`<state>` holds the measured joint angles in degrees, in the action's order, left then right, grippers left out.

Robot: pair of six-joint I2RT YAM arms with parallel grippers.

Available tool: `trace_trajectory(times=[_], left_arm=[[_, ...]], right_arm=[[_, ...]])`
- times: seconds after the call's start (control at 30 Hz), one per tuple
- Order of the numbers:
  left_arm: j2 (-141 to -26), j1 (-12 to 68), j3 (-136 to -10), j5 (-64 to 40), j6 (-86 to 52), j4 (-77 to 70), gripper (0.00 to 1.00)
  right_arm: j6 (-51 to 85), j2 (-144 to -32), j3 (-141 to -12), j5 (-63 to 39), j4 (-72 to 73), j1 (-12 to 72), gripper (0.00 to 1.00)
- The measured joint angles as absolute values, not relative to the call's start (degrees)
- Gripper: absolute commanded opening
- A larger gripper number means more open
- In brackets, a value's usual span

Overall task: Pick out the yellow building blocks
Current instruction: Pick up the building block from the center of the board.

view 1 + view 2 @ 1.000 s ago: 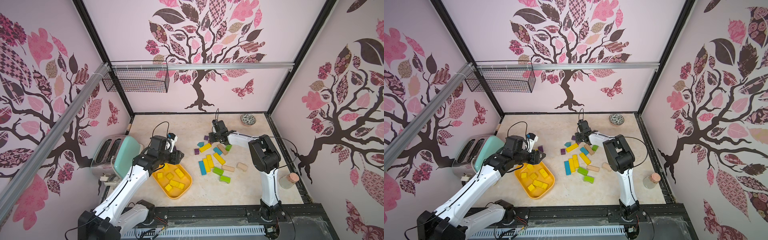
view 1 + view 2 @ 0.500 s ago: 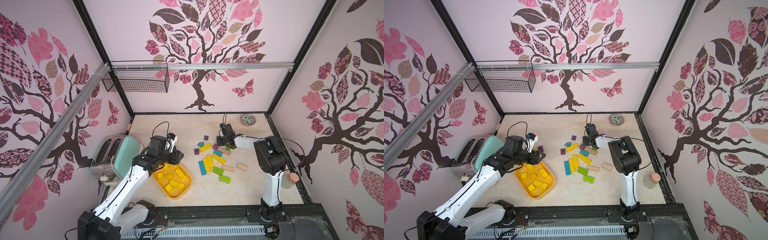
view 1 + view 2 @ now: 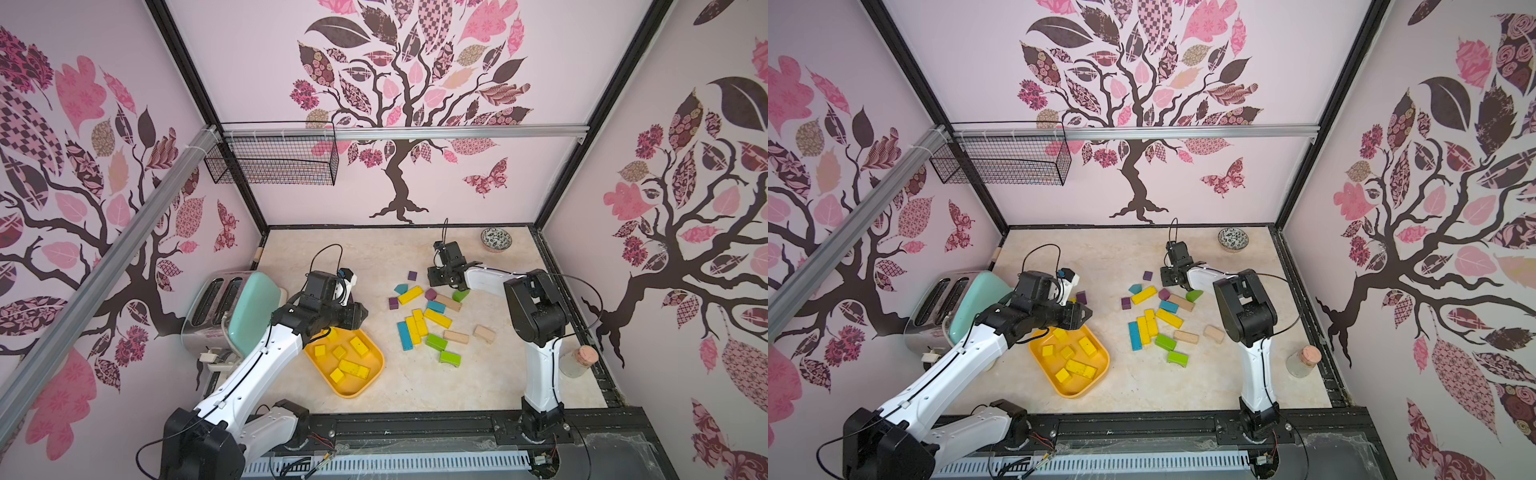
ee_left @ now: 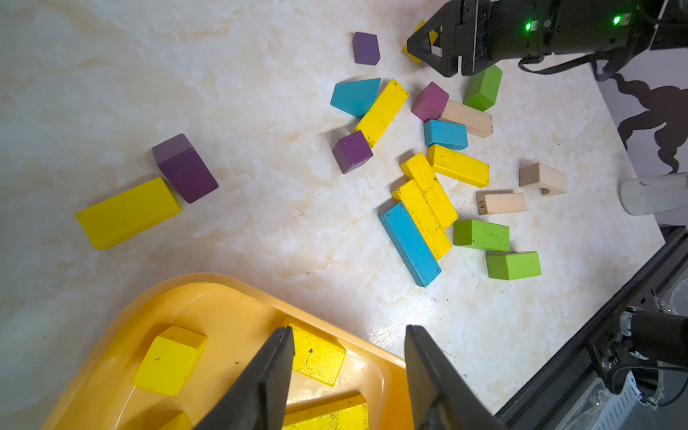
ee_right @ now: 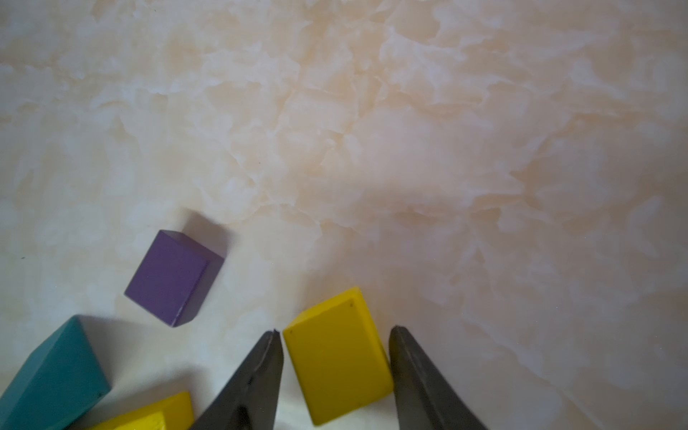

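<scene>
Several yellow building blocks lie in the orange-yellow tray, which shows in both top views. More yellow building blocks lie loose among the mixed blocks in the middle, and one yellow bar lies beside a purple block. My left gripper hangs open over the tray's edge with nothing between its fingers. My right gripper is low at the far side of the pile. Its jaws are open around a short yellow block that sits skewed between them.
Blue, green, purple and pale wooden blocks lie among the yellow ones. A toaster stands at the left, a patterned bowl at the back right, a corked jar at the right edge.
My right gripper has shifted right along the far side of the pile and now has the short yellow block between its jaws. The left arm has shifted a little, its gripper still over the tray's edge.
</scene>
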<state>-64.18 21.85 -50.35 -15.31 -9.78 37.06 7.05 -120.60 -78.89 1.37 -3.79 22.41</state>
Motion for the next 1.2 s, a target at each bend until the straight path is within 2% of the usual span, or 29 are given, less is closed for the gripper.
trace_trajectory(times=[0.13, 0.3, 0.37, 0.87, 1.2], left_arm=[[-64.53, 21.85, -50.35, -13.67, -9.39, 37.82, 0.55], [-66.06, 21.85, -50.72, -14.48, -9.43, 38.02, 0.55], [-67.53, 21.85, -51.4, -14.87, -9.39, 38.59, 0.55], [-66.85, 21.85, -52.01, -12.25, -8.51, 40.01, 0.55], [-66.72, 21.85, -52.01, -12.05, -8.51, 40.01, 0.55]], right_arm=[[5.58, -121.43, -79.22, 1.08, -3.7, 22.41, 0.5], [3.36, -121.21, -78.63, 0.34, -2.96, 22.41, 0.61], [2.76, -121.21, -78.63, 0.45, -2.83, 22.41, 0.61], [1.48, -123.61, -82.3, -0.25, -4.14, 22.39, 0.47], [1.45, -118.72, -76.77, -0.69, -3.62, 22.37, 0.43]])
